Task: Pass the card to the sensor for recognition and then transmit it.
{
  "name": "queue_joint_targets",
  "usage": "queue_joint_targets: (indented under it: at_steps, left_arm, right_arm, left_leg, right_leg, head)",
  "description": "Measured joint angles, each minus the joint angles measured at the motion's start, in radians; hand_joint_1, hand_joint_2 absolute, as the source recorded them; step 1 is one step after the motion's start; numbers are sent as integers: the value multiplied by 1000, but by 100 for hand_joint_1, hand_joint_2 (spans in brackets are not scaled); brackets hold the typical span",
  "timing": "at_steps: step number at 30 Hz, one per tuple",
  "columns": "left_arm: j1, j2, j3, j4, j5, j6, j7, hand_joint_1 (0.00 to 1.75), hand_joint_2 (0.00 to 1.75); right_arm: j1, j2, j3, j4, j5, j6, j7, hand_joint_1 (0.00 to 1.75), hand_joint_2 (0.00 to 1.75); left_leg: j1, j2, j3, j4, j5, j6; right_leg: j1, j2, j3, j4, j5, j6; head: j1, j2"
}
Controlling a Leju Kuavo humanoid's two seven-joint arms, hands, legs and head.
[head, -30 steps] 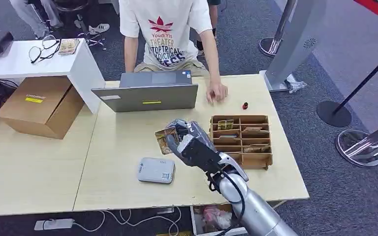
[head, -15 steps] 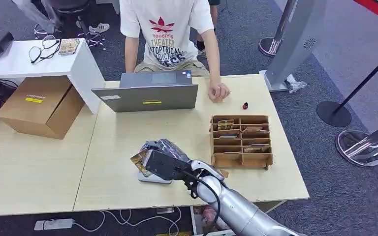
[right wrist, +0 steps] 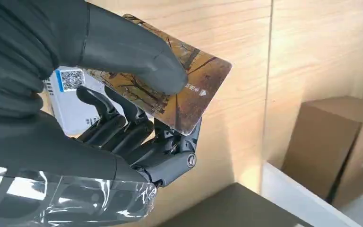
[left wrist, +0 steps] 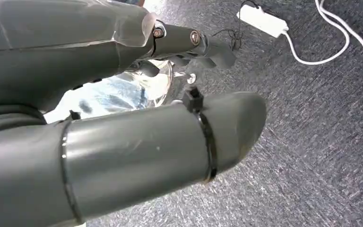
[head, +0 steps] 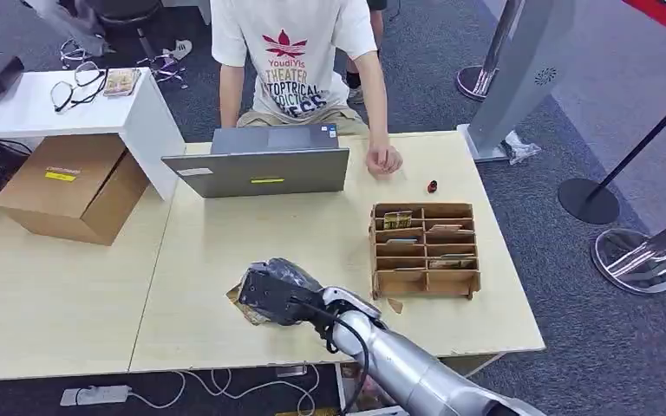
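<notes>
Right wrist view shows the right robot hand [right wrist: 123, 113] pinching the card [right wrist: 170, 90] between thumb and dark fingers, holding it just above the white sensor [right wrist: 75, 101] on the tabletop [right wrist: 246, 56]. By its look the card is thin, light, stiff and glossy, so likely slippery; a flat pinch on both faces with the thumb reaching across to about the card's middle, as here, seems the safest hold, leaving the rest free over the reader. Left robot hand [left wrist: 123, 118] hangs over the floor [left wrist: 321, 142]; whether it is open or closed I cannot tell.
</notes>
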Motion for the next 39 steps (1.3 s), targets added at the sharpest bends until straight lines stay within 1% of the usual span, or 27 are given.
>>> queue_joint_targets:
  at_steps: [15,24,39]
  left_arm:
    - [0,0,-16,0,0,-1,3,0,0]
    - [0,1,-25,0,1,-1,8,0,0]
    - [1,5,-28,0,6,-1,8,0,0]
  right_arm:
    - [-60,5,6,183,-21,-8,0,175,175]
    - [-73,5,3,262,-20,-7,1,175,175]
    - [-97,12,0,359,-16,47,17,175,175]
  left_leg:
    - [0,0,0,0,0,0]
    - [0,0,0,0,0,0]
    - [0,0,1,0,0,0]
  right_leg:
    - [0,0,0,0,0,0]
    - [0,0,0,0,0,0]
    - [0,0,0,0,0,0]
  head:
    - [0,0]
    - [0,0]
    - [0,0]
